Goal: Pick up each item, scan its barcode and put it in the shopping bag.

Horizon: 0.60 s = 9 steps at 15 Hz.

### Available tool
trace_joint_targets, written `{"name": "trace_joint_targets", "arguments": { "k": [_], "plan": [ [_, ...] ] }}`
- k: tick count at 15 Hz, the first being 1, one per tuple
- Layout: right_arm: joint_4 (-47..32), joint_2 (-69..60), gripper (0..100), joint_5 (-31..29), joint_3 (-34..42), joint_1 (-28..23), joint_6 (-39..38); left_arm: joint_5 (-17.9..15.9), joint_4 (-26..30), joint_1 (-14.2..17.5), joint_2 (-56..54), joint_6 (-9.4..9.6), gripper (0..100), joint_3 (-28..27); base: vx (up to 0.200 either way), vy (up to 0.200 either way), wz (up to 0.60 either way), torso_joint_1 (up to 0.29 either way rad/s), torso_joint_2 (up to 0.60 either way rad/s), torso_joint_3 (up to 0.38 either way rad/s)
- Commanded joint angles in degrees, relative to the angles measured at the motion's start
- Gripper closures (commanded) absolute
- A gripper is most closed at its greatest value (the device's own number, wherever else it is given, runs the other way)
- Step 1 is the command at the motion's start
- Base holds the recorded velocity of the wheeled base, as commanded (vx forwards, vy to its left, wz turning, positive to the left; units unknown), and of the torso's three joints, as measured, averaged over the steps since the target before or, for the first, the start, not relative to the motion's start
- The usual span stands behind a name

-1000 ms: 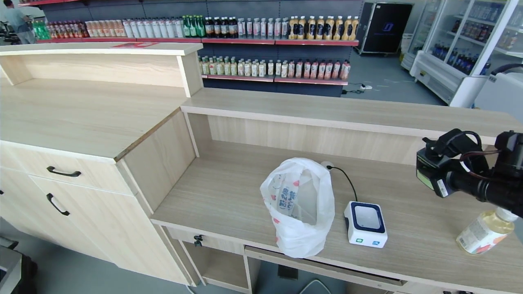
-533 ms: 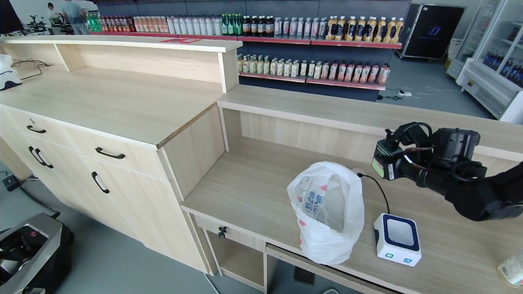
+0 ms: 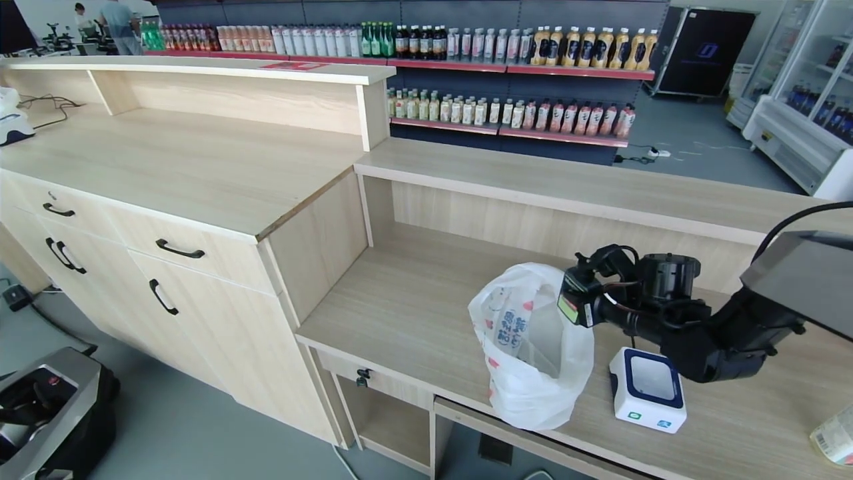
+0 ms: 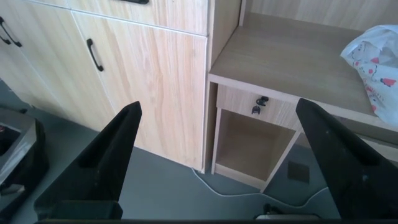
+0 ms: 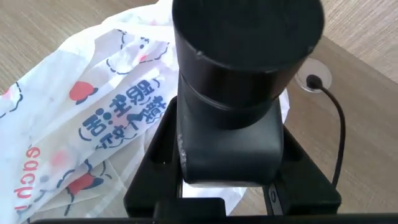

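A white plastic shopping bag [image 3: 533, 347] with red and blue print stands open on the low wooden counter [image 3: 413, 313]. Just right of it sits the white scanner [image 3: 648, 390] with its dark-framed window facing up. My right arm's wrist [image 3: 626, 300] hangs over the bag's right rim. The right wrist view looks past the black item held in the gripper down onto the bag [image 5: 81, 124]. A pale yellow drink bottle [image 3: 833, 437] rests on the counter at the far right. My left gripper [image 4: 219, 104] is open and holds nothing, low beside the counter's front, with the bag [image 4: 373, 56] beyond it.
The scanner's black cable [image 3: 610, 300] runs to a hole in the counter [image 5: 314, 81]. A raised ledge [image 3: 566, 180] backs the counter. A taller cabinet [image 3: 200, 220] with drawer handles stands to the left. A grey machine [image 3: 46, 407] sits on the floor.
The head camera swung left early on. Since then my right arm has moved left and down, from above the scanner's cable to the bag's mouth. The bottle has stayed on the counter.
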<state>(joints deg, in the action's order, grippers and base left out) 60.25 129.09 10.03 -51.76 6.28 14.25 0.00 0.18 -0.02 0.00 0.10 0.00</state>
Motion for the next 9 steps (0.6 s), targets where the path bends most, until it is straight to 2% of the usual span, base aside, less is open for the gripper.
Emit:
{"name": "trace_joint_targets", "arguments": {
  "k": [1, 5, 9],
  "plan": [
    [0.3, 3.5, 100, 0.1, -0.5, 0.8, 0.0, 0.0, 0.0, 0.0, 0.0, -0.01, 0, 0.0, 0.000, 0.000, 0.00, 0.000, 0.00, 0.000],
    [2.1, 7.2, 100, 0.1, -2.0, 1.8, -0.2, 0.0, 0.0, 0.0, 0.0, -0.01, 0, 0.0, 0.000, 0.000, 0.00, 0.000, 0.00, 0.000],
    [2.0, 10.8, 100, 0.1, -8.3, 2.0, -0.4, 0.0, 0.0, 0.0, 0.0, -0.01, 0, 0.0, 0.000, 0.000, 0.00, 0.000, 0.00, 0.000]
  ]
}}
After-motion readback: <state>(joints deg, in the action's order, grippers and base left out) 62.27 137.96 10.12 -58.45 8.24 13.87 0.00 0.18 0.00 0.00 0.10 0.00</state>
